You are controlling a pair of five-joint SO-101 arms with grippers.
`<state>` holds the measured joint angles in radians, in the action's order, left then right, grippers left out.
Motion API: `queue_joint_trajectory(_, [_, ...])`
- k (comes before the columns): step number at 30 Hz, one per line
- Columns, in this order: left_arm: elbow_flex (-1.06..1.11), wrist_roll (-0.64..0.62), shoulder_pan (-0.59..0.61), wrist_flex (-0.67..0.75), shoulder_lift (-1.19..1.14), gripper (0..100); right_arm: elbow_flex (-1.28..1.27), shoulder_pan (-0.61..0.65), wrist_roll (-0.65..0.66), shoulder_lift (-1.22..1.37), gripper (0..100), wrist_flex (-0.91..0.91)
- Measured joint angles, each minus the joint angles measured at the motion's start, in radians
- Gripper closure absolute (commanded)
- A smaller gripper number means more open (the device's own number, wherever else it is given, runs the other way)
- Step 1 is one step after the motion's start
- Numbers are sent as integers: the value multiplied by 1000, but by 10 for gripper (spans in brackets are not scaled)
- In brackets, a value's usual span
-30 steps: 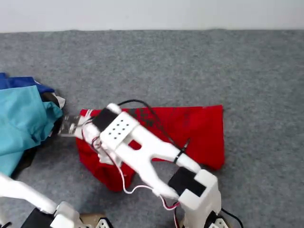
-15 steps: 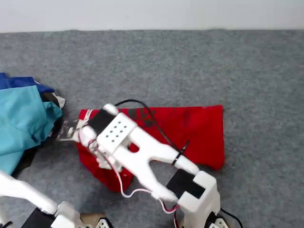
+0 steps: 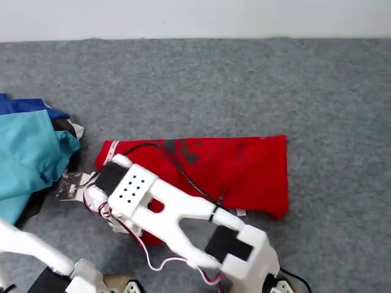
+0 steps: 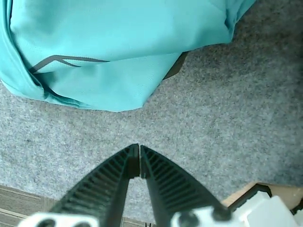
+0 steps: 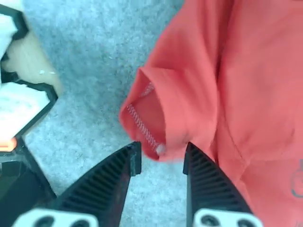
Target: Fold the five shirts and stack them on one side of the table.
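Note:
A red shirt (image 3: pixel 238 166) lies partly folded in the middle of the grey table. In the right wrist view its sleeve (image 5: pixel 161 118) with a stitched hem sits just ahead of my right gripper (image 5: pixel 161 158), which is open, the hem's edge between the fingertips. From above, that gripper (image 3: pixel 70 185) sits off the shirt's left front corner. My left gripper (image 4: pixel 139 158) is shut and empty over bare carpet, with the teal shirt (image 4: pixel 118 47) just beyond it. The left arm (image 3: pixel 30 247) enters at the front left corner.
A pile of shirts lies at the table's left edge: the teal one (image 3: pixel 27 159) on top, a blue one (image 3: pixel 24 107) behind it, something dark (image 3: pixel 64 128) underneath. Bare grey carpet (image 3: pixel 244 85) stretches across the back and right. The right arm's base (image 3: pixel 244 256) stands at the front.
The right arm has swung toward the front left, carrying its gripper a little way along the shirt's left side. More of the red shirt now shows.

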<state>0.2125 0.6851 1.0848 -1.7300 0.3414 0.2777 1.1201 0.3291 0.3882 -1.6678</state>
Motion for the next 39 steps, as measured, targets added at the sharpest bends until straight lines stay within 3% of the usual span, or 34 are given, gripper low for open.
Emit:
queue_joint_trajectory(7, [0,0,0,0,0,985,0,-44,0,78,994,78])
queue_joint_trajectory(22, [0,0,0,0,0,985,247,-244,150,92,990,68])
queue_joint_trajectory(30, [0,0,0,0,0,985,304,-377,253,232,988,209])
queue_joint_trajectory(32, [0,0,0,0,0,985,304,-405,256,265,953,229])
queue_joint_trajectory(37, [0,0,0,0,0,985,304,-433,256,281,747,230])
queue_joint_trajectory(39, [0,0,0,0,0,985,304,-443,232,281,719,230])
